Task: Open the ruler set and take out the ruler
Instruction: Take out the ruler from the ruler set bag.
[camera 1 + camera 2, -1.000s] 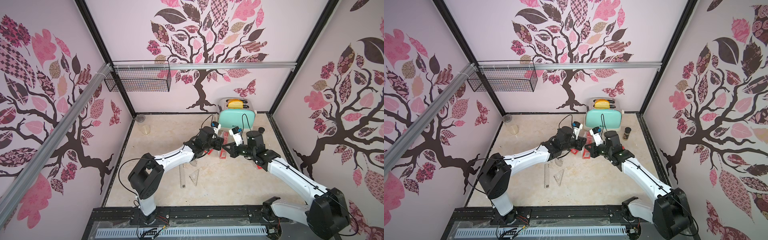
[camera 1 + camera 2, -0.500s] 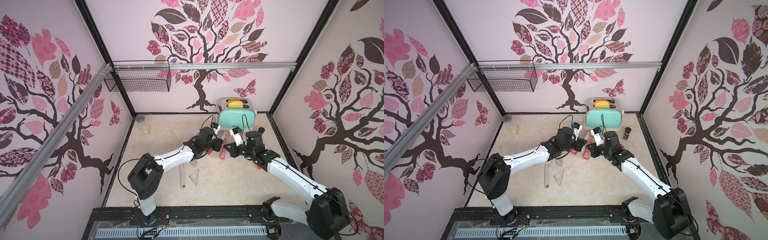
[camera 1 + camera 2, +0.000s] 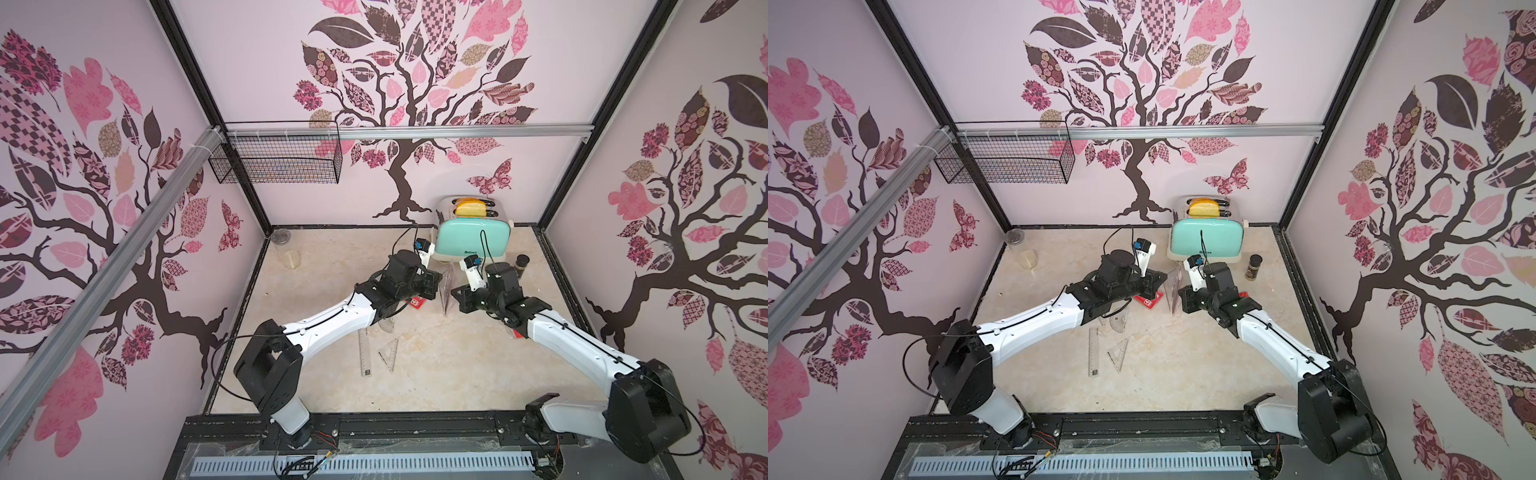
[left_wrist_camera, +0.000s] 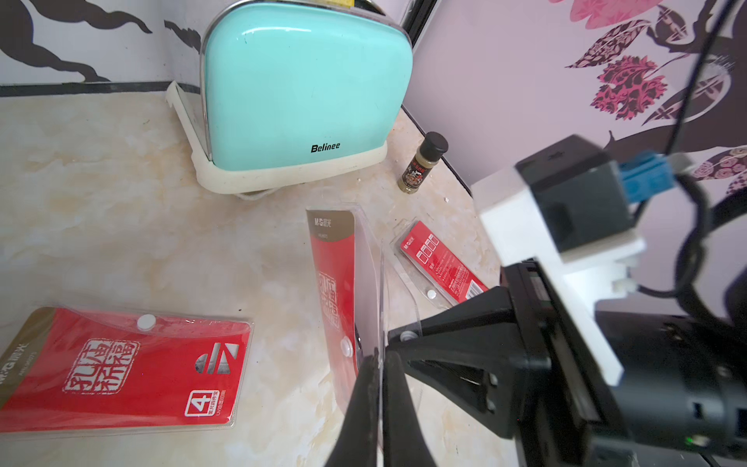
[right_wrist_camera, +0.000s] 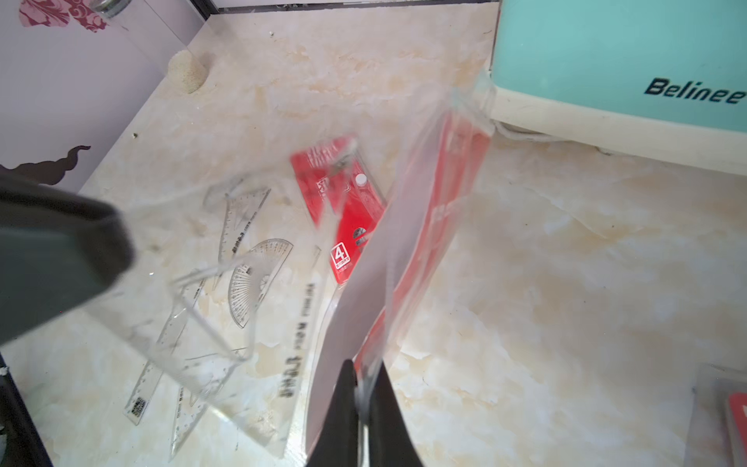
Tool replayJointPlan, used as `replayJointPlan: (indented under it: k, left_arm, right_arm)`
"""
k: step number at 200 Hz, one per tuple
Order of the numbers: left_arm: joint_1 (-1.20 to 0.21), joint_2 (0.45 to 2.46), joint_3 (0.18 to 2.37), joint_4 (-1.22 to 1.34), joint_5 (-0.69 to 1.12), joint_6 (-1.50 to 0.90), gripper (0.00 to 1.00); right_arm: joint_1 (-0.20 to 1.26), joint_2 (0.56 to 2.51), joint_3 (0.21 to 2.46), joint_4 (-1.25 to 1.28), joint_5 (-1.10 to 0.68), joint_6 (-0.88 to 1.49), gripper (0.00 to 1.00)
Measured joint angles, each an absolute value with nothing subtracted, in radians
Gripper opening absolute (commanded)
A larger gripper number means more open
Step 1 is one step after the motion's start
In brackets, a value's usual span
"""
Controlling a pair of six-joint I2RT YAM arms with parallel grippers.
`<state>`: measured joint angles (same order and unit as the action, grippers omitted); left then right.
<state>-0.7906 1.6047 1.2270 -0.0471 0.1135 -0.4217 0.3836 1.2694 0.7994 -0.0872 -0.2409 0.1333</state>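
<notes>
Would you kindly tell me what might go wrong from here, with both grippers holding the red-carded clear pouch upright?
1. The left gripper and right gripper each pinch only a thin edge of the clear plastic pouch with the red card; pulling it open may make one edge slip free.
2. The pouch stands close to the mint-green toaster; a swing could bump it.
3. Contents spilling out could mix with the clear rulers lying loose nearby.

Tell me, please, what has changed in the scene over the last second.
The ruler pouch, pinched between the left gripper and right gripper, seems to have tipped more upright, showing less red from above. Both grippers stayed shut on it; the loose rulers, toaster and spare pouch have not moved.
</notes>
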Motion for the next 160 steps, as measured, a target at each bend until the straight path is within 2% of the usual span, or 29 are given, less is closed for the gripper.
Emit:
replayJointPlan:
  k: [47, 82, 160]
  left_arm:
    - [-0.784, 1.531, 1.191, -0.055, 0.118, -0.419, 0.00]
    - [-0.761, 1.552, 1.144, -0.036, 0.148, -0.446, 0.00]
    - [-0.752, 1.898, 1.163, 0.228, 0.292, -0.714, 0.00]
  right_arm:
    - [0.343, 1.263, 0.799, -0.109, -0.192, 0.131, 0.00]
    - [0.280, 1.176, 0.799, -0.168, -0.154, 0.129, 0.00]
    - [0.268, 1.013, 0.818, -0.279, -0.090, 0.125, 0.00]
